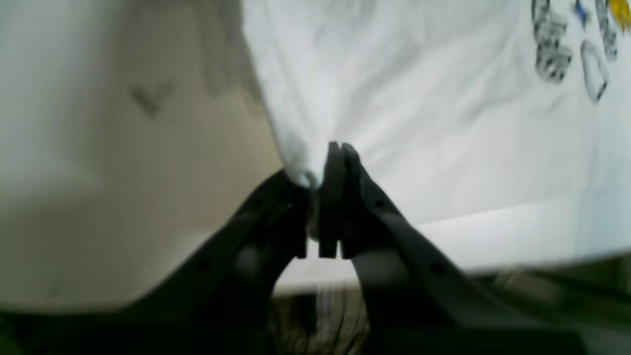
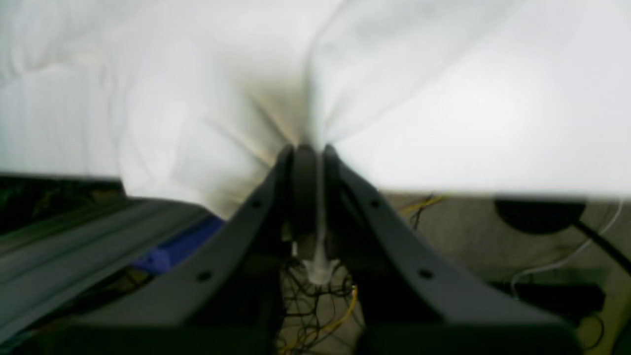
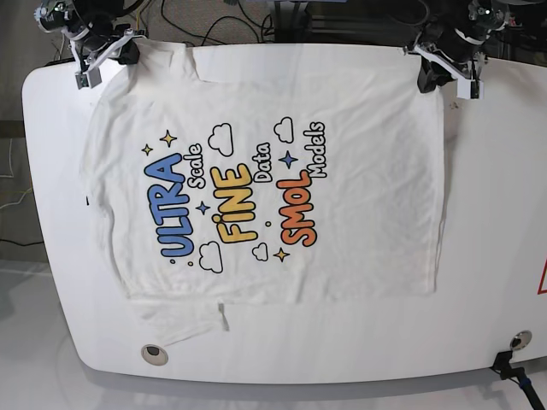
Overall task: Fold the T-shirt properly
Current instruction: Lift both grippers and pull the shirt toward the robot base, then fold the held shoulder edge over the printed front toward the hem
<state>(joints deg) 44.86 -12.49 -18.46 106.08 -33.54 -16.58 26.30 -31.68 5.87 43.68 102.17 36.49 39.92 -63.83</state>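
The white T-shirt (image 3: 367, 171) lies spread print-up on the white table (image 3: 496, 213), with "ULTRA", "FINE" and "SMOL" running bottom to top. My left gripper (image 3: 433, 81) is at the shirt's far right corner. In the left wrist view it (image 1: 337, 148) is shut on a pinch of the cloth (image 1: 419, 123). My right gripper (image 3: 104, 64) is at the shirt's far left corner. In the right wrist view it (image 2: 310, 148) is shut on bunched white cloth (image 2: 443, 98). A sleeve (image 3: 184, 320) sticks out at the near left.
A round hole (image 3: 154, 352) sits in the table near its front left edge. A black fitting (image 3: 515, 342) is at the front right corner. Cables (image 3: 214, 17) hang behind the table's far edge. Bare table lies to the right of and in front of the shirt.
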